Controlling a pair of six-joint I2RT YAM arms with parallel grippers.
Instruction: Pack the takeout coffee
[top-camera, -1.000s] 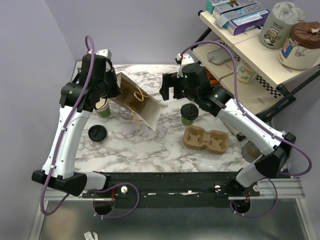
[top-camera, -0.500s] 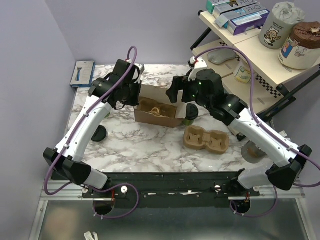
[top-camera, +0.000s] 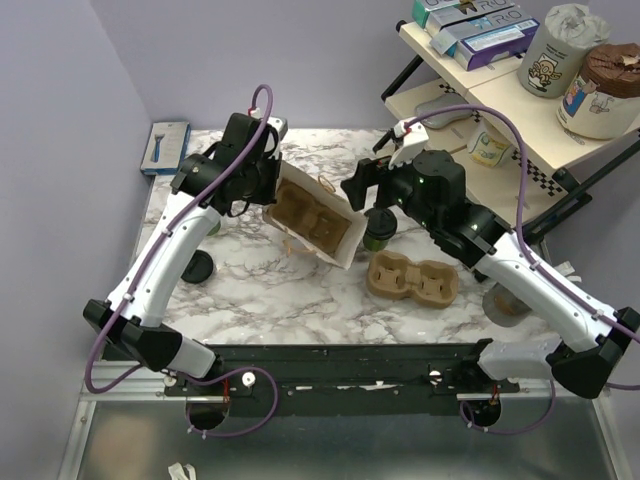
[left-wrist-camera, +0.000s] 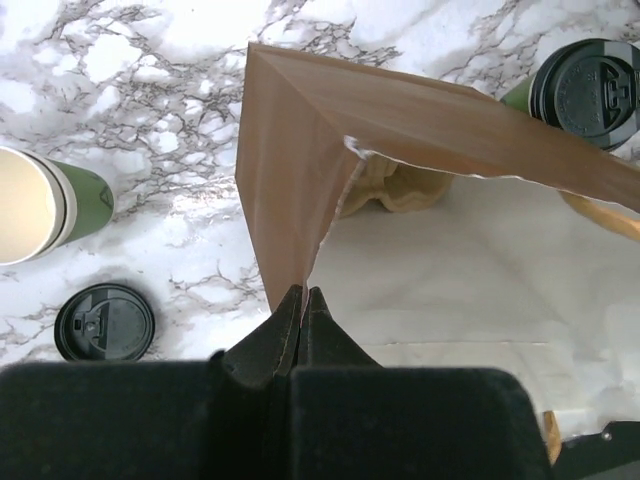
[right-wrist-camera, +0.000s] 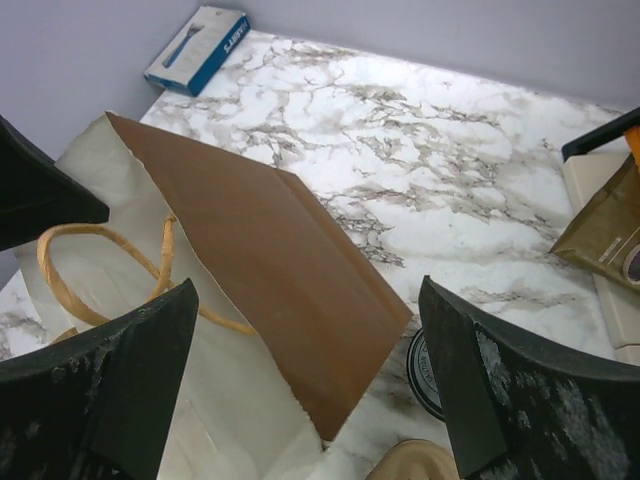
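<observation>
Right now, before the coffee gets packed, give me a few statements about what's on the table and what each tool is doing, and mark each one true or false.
1. The left tool is shut on the rim of the brown paper bag. True.
2. The right tool grips the lidded coffee. False: it is open and holds nothing.
3. A lidless green cup stands on the table with a loose black lid near it. True.
4. The lidded coffee is inside the bag. False: it stands on the marble table, outside the bag.
</observation>
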